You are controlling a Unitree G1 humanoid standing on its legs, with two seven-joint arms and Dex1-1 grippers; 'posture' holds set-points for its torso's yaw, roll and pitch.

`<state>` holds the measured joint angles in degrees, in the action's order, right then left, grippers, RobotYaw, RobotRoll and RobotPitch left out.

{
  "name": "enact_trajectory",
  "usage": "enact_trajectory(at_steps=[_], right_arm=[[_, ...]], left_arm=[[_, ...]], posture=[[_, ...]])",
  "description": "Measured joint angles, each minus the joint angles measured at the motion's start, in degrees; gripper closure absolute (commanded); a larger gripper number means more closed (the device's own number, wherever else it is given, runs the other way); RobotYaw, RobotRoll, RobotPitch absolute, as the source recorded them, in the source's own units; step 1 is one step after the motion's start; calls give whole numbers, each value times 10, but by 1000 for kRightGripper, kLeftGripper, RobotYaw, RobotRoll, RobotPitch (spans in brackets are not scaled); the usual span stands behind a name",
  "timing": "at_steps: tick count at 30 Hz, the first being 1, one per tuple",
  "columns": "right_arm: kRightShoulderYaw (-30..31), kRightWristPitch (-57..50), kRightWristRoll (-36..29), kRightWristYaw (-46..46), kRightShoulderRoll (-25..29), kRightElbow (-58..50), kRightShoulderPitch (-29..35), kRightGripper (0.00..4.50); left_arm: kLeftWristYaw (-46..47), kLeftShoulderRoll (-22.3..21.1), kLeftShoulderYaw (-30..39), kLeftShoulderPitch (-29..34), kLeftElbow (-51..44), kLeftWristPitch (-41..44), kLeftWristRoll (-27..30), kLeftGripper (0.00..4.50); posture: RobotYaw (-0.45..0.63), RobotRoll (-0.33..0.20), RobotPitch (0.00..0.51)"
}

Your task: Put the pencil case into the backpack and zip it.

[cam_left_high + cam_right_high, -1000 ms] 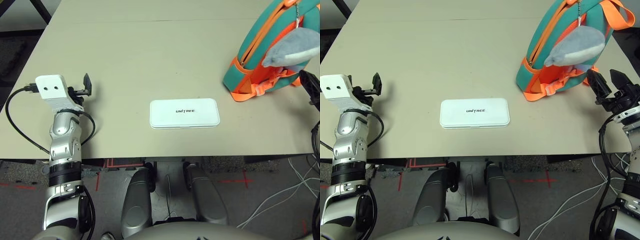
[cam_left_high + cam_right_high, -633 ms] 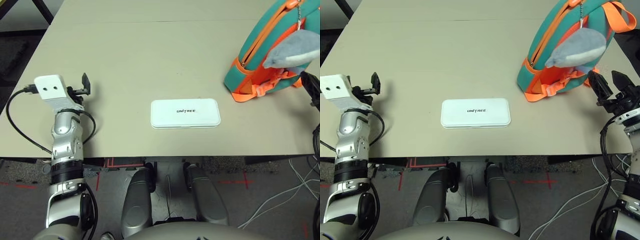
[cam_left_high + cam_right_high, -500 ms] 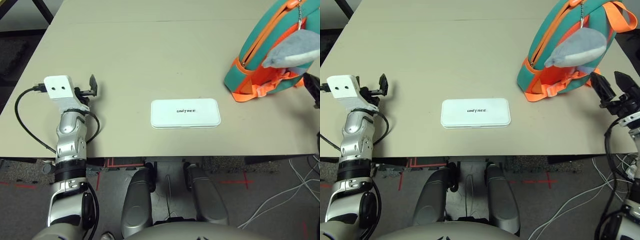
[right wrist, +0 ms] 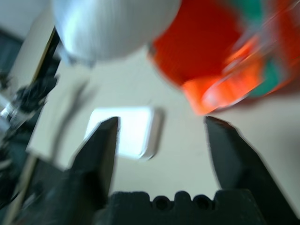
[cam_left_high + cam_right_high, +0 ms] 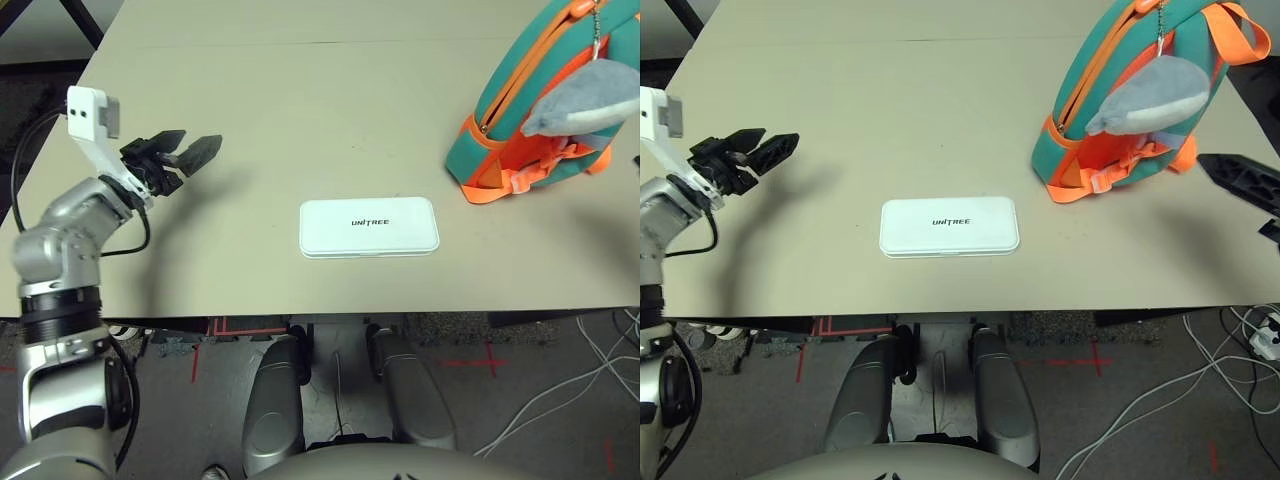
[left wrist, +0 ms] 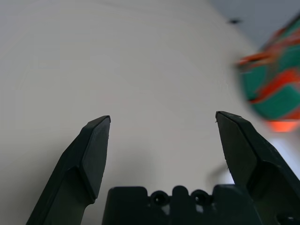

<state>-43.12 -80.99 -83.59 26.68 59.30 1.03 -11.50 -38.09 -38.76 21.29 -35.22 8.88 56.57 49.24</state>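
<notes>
The white pencil case [image 5: 368,227] with black lettering lies flat near the table's front edge, at the middle. The teal backpack [image 5: 1110,80] with orange trim stands at the back right, and a grey plush fish [image 5: 1150,95] hangs on its front. My left gripper [image 5: 196,147] hovers above the table's left side, well left of the case, pointing right and toward the table's back, and in the left wrist view its fingers [image 6: 93,145] stand open and empty. My right gripper [image 4: 161,122] is open just right of the backpack, with the case [image 4: 124,131] visible beyond it.
The beige table [image 5: 300,110] has broad bare room between the case and the backpack and across its back half. Cables [image 5: 1200,370] trail over the floor at the lower right. Red tape marks [image 5: 1070,360] show on the floor below the table's front edge.
My left arm has lifted off the table's left edge and swung inward, its gripper now pointing right and toward the table's back. My right gripper has shifted right and turned beside the backpack.
</notes>
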Motion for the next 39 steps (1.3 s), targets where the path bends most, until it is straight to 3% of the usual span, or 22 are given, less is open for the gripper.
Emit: enact_trajectory(at_steps=[4, 7, 15, 20, 26, 39], right_arm=[[100, -25, -1, -40, -41, 7, -45, 3360], [139, -28, 12, -64, -59, 10, -78, 4476], [238, -21, 93, -103, -126, -2, -119, 4476], [270, -28, 138, -105, -139, -17, -135, 4476], [298, -24, 189, -110, -190, -39, -153, 4476], [317, -19, 264, -106, -256, -68, -176, 4476]], left_arm=[[-13, 29, -5, -16, 59, 89, 35, 0], [-21, 43, -15, -19, 78, 139, 47, 0], [-49, 59, -70, -23, 98, 271, 65, 0], [-90, 25, -135, -17, 80, 316, 64, 0], [-125, 19, -173, -28, 93, 318, 47, 0], [-150, 44, -183, -32, 100, 295, 13, 0]], posture=[[-55, 0, 274], [-51, 0, 275], [-55, 0, 293], [-71, 0, 296], [-82, 0, 294], [-81, 0, 291]])
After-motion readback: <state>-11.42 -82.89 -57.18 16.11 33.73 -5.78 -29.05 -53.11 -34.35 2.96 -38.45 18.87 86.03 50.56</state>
